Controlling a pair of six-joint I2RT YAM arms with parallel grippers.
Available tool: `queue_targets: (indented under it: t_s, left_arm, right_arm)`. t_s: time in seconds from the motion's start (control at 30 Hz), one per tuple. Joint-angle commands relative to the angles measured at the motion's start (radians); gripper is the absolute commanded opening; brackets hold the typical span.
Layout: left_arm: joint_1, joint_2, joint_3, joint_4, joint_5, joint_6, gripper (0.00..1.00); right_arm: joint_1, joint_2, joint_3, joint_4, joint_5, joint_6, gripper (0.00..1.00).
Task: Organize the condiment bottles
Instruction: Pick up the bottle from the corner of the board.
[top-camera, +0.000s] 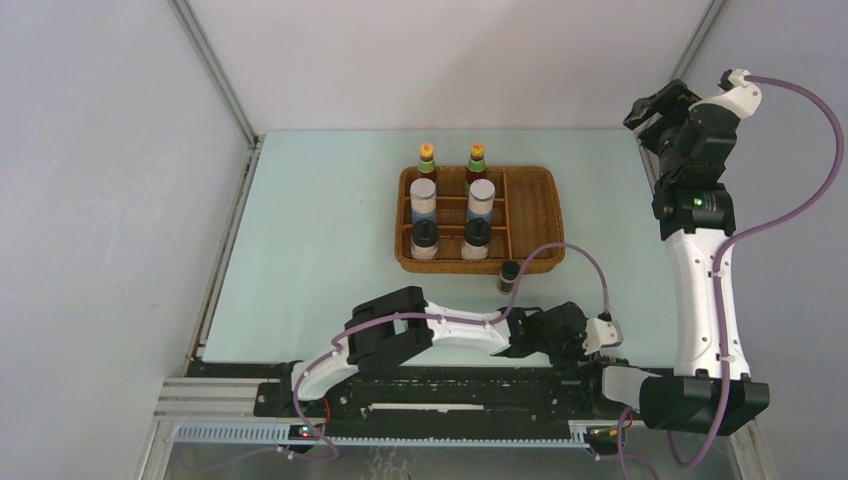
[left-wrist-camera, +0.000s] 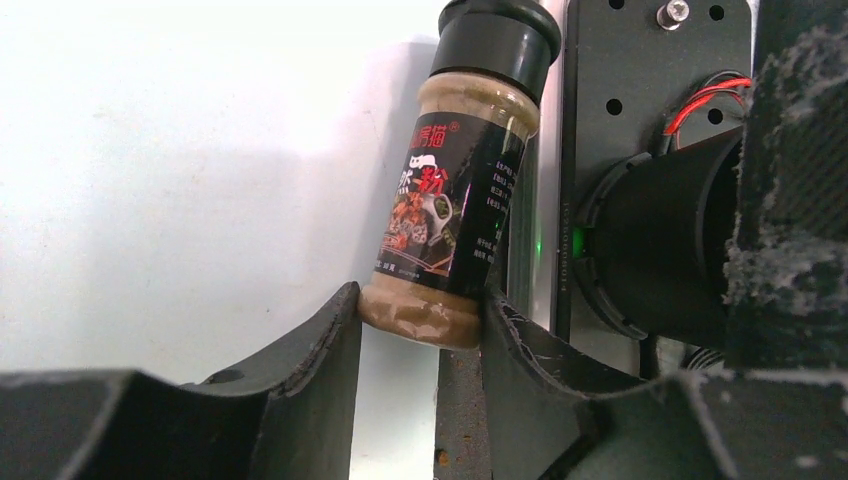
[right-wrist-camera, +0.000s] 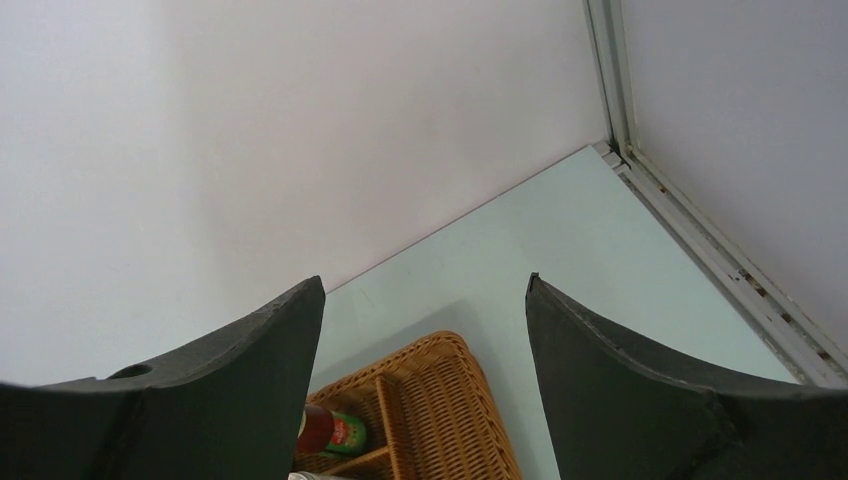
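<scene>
In the left wrist view my left gripper (left-wrist-camera: 420, 318) is shut on the base of a tiny dark bottle (left-wrist-camera: 455, 200) with a black cap and brown powder; both pads press its sides. From above, that gripper (top-camera: 578, 336) lies low by the table's near edge, and the held bottle is hidden. Another tiny dark bottle (top-camera: 507, 275) stands on the table just in front of the tray. In the tray stand two yellow-capped sauce bottles (top-camera: 427, 158), two silver-topped shakers (top-camera: 424, 197) and two white black-capped bottles (top-camera: 425, 240). My right gripper (right-wrist-camera: 425, 285) is open and holds nothing, raised high at the back right (top-camera: 655, 110).
The brown wicker divided tray (top-camera: 530, 215) sits at the table's far middle, its right compartments holding nothing. The right arm's base (top-camera: 690, 400) and the black rail (top-camera: 440, 385) lie close to my left gripper. Walls close in the table at left, back and right.
</scene>
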Motion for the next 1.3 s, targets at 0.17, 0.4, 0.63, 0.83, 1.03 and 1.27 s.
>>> queue_targets:
  t_s: [0.17, 0.4, 0.63, 0.83, 1.03, 1.27]
  left_arm:
    - [-0.016, -0.02, -0.022, 0.034, -0.088, -0.002, 0.13]
    - [-0.016, -0.067, -0.092, 0.089, -0.143, -0.004, 0.02]
    - [-0.011, -0.097, -0.129, 0.118, -0.169, -0.004, 0.0]
    - [-0.003, -0.118, -0.154, 0.133, -0.176, -0.003, 0.0]
    - [0.013, -0.15, -0.195, 0.157, -0.214, -0.003, 0.0]
    - [0.023, -0.183, -0.233, 0.18, -0.236, -0.001, 0.0]
  right_arm:
    - [0.024, -0.029, 0.002, 0.028, 0.026, -0.008, 0.82]
    - [0.029, -0.029, 0.005, 0.025, 0.031, -0.014, 0.82]
    - [0.032, -0.029, 0.006, 0.023, 0.033, -0.019, 0.82]
    - [0.032, -0.029, 0.003, 0.023, 0.033, -0.023, 0.82]
    - [0.035, -0.026, 0.0, 0.021, 0.033, -0.024, 0.82]
    - [0.039, -0.027, -0.007, 0.017, 0.036, -0.025, 0.82]
